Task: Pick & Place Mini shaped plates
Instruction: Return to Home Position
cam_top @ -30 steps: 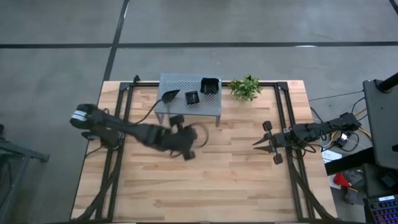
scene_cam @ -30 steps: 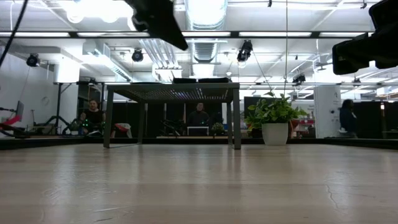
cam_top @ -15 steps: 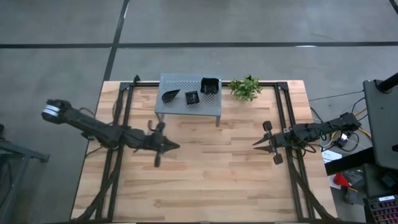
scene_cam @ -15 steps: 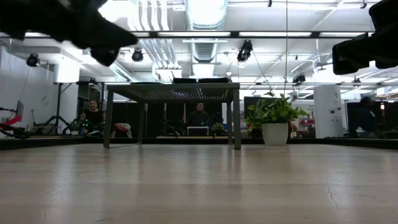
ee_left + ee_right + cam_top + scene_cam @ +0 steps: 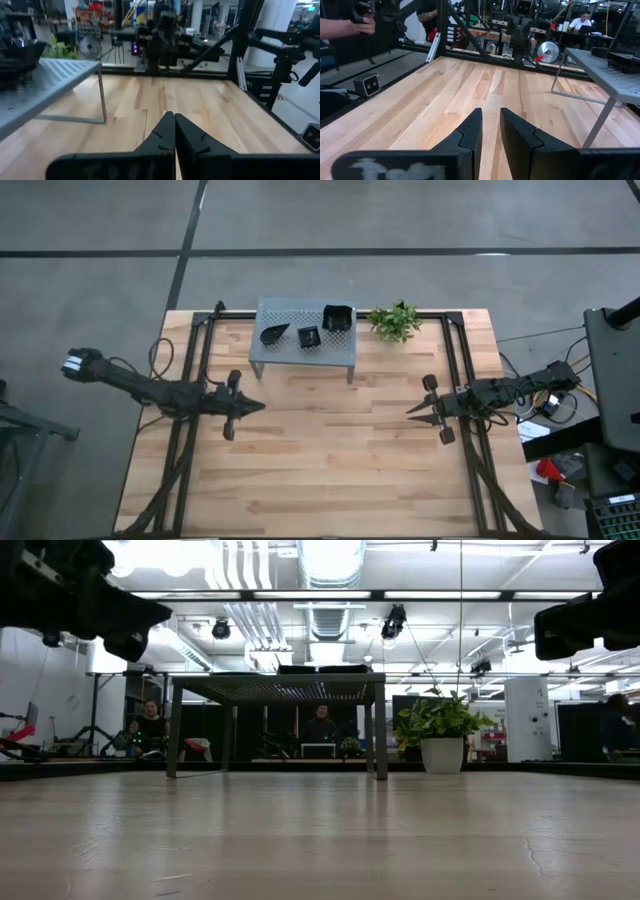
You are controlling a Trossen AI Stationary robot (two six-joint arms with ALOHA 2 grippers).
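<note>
- The left claw (image 5: 252, 407) hung high over the left part of the desk (image 5: 330, 470). Its arm stretched in from beyond the left edge and pointed toward the right arm. Its fingers (image 5: 160, 140) were pressed together, with nothing between them.
- On the grey shelf (image 5: 300, 310) at the desk's far side sat the drop-shaped plates (image 5: 272, 334), the tiny square plate (image 5: 309, 337) and the wavy square plates (image 5: 338, 319). We could not count the plates in each stack, and the low view showed them only as dark slivers above the shelf top.
- The plant (image 5: 393, 321) stood just beside the shelf.
- The right claw (image 5: 410, 414) hung over the desk's right part, pointing left, its fingers a narrow gap apart and empty.
</note>
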